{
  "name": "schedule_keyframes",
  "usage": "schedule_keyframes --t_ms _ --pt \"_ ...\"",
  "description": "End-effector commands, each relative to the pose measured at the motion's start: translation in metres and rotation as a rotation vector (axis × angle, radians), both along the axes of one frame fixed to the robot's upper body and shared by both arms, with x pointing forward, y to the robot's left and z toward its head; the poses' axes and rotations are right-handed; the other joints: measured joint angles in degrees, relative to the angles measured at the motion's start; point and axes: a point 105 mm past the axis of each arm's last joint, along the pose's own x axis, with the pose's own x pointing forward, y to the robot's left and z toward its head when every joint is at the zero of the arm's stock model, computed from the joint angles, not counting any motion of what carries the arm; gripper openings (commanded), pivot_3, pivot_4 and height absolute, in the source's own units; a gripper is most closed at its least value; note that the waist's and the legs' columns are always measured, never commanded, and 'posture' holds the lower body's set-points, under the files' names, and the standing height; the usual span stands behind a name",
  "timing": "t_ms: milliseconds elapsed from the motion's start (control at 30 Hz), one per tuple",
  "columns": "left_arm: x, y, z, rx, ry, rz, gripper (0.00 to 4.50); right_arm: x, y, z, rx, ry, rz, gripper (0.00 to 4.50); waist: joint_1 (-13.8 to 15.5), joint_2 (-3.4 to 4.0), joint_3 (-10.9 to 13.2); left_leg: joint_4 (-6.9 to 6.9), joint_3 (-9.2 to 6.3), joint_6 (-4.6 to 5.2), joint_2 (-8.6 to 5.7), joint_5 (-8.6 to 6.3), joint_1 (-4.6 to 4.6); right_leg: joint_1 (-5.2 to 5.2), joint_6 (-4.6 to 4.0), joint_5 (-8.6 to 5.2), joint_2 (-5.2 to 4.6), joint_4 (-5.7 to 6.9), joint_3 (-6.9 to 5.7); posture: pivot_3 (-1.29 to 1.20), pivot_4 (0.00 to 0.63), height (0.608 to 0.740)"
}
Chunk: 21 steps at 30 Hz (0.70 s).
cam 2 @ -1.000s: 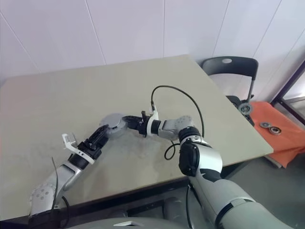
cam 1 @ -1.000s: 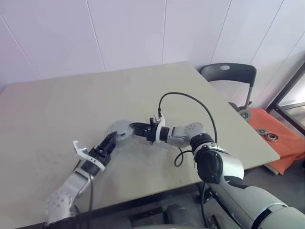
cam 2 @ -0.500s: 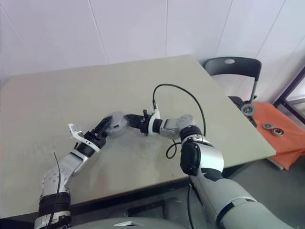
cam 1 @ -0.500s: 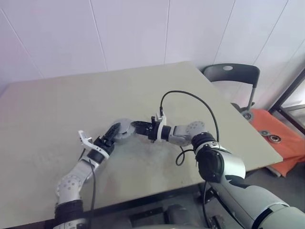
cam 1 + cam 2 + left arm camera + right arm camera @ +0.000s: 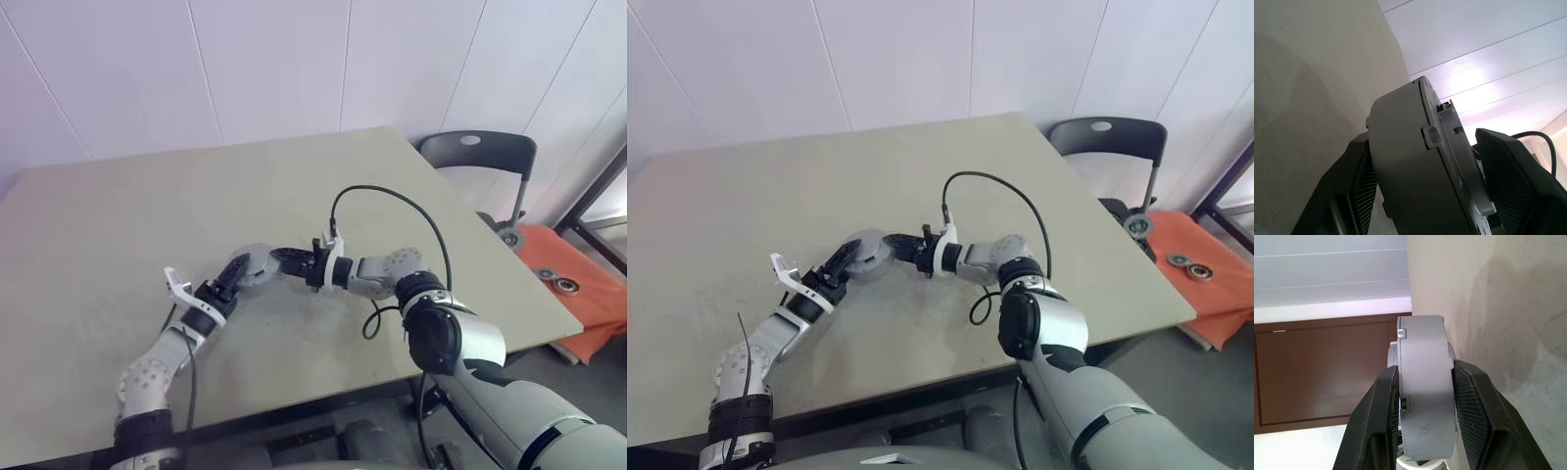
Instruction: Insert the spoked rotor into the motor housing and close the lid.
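Right claw (image 5: 1422,396) clamps the motor housing (image 5: 1422,382) edge-on above the desk (image 5: 118,215). Left claw (image 5: 1425,196) straddles it from the opposite side, fingers apart; contact unclear.

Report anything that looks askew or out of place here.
Nothing looks damaged or spilled. The motor housing is held off the table, on edge, between the right gripper and the left gripper, only the right one shut on it.

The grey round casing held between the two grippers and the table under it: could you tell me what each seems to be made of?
The casing looks like matt grey moulded plastic or painted metal: an even, dull surface with small moulded tabs on its rim; which of the two is uncertain. The table looks like pale beige laminate board: flat, faintly speckled and scuffed, with soft reflections.
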Motion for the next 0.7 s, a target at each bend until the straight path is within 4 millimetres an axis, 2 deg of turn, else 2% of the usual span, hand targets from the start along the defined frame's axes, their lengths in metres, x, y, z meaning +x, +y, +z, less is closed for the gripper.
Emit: schedule_keyframes --t_ms 33,300,567,700 --pt "0.003 -0.015 0.020 -0.017 -0.089 -0.056 2.51 0.008 0.007 0.024 0.055 -0.067 -0.001 1.28 0.0 0.00 0.0 0.00 0.00 0.00 0.00 0.00 0.00 0.00 0.00 0.00 0.00 0.00 0.00 0.00 0.000 0.740" --pt "0.002 -0.021 0.024 -0.046 -0.099 -0.093 2.48 0.009 0.006 0.023 0.046 -0.076 -0.006 1.28 0.0 0.01 0.0 0.00 0.00 0.00 0.00 0.00 0.00 0.00 0.00 0.00 0.00 -0.01 0.00 0.00 0.000 0.740" --pt "0.004 -0.026 0.039 -0.062 -0.152 -0.121 2.47 0.011 0.005 0.024 0.051 -0.073 -0.018 1.28 0.0 0.00 0.0 0.00 0.00 0.00 0.00 0.00 -0.01 -0.01 0.00 0.00 0.00 -0.01 0.00 0.00 0.000 0.740" --pt "0.005 -0.028 0.041 -0.059 -0.153 -0.129 2.45 0.012 0.003 0.019 0.031 -0.034 -0.038 1.28 0.0 0.00 0.0 0.00 0.00 0.00 0.00 0.00 0.00 -0.01 0.00 0.00 0.00 -0.01 0.00 0.00 0.000 0.740"
